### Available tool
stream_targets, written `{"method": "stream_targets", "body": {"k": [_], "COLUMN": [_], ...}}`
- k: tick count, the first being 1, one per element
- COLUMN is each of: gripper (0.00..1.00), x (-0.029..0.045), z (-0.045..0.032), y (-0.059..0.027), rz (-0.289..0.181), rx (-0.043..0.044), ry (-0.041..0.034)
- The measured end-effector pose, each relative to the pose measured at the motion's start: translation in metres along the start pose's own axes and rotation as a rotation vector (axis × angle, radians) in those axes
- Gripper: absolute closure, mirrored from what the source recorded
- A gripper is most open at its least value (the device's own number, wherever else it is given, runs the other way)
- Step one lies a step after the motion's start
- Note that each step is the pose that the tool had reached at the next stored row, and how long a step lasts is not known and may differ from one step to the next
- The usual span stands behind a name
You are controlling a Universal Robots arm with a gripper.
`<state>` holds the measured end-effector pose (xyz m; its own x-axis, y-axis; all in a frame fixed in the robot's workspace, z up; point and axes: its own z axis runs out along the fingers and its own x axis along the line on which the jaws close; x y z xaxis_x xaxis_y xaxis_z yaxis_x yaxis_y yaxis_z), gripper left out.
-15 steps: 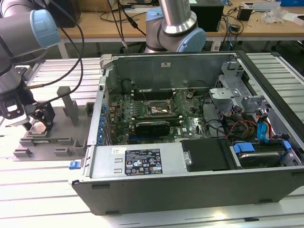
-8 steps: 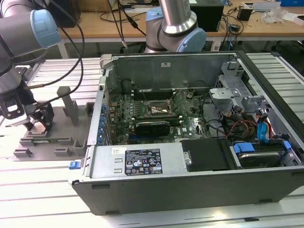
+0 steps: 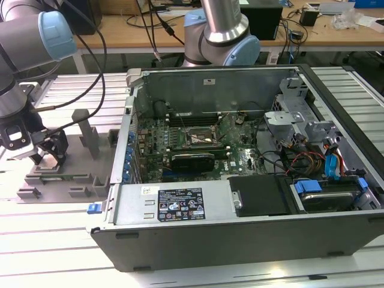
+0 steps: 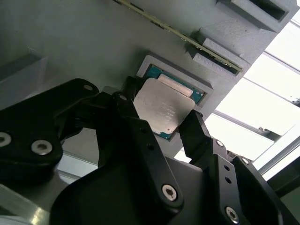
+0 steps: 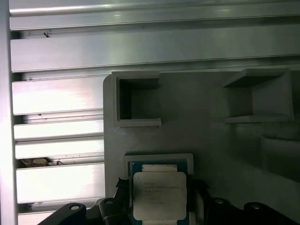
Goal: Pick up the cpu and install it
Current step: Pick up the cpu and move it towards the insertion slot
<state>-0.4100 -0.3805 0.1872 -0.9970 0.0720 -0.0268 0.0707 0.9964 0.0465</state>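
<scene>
A ribbed metal table [image 3: 48, 240] carries an open computer case [image 3: 240, 234], its motherboard [image 3: 180, 135] lying flat with a dark square socket [image 3: 201, 139] near the middle. At the exterior view's left the arm [image 3: 30, 36] bends down over a grey plastic tray [image 3: 66, 174] just beside the case. The tool [image 3: 51, 150] hangs low at the tray. In both wrist views the cpu [image 4: 161, 110] sits silvery side up in a framed recess of the tray. The tool's jaws stand spread, one close at either side; whether they touch it I cannot tell.
</scene>
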Motion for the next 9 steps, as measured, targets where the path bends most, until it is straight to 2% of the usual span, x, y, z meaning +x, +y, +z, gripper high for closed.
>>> {"method": "stream_targets", "body": {"k": [1,9], "gripper": [0.45,0.45], "x": [0.0,0.0], "z": [-0.0001,-0.0008], "y": [0.0,0.0], "rz": [0.0,-0.004], "rx": [0.0001,0.0], "ry": [0.0001,0.0004]}}
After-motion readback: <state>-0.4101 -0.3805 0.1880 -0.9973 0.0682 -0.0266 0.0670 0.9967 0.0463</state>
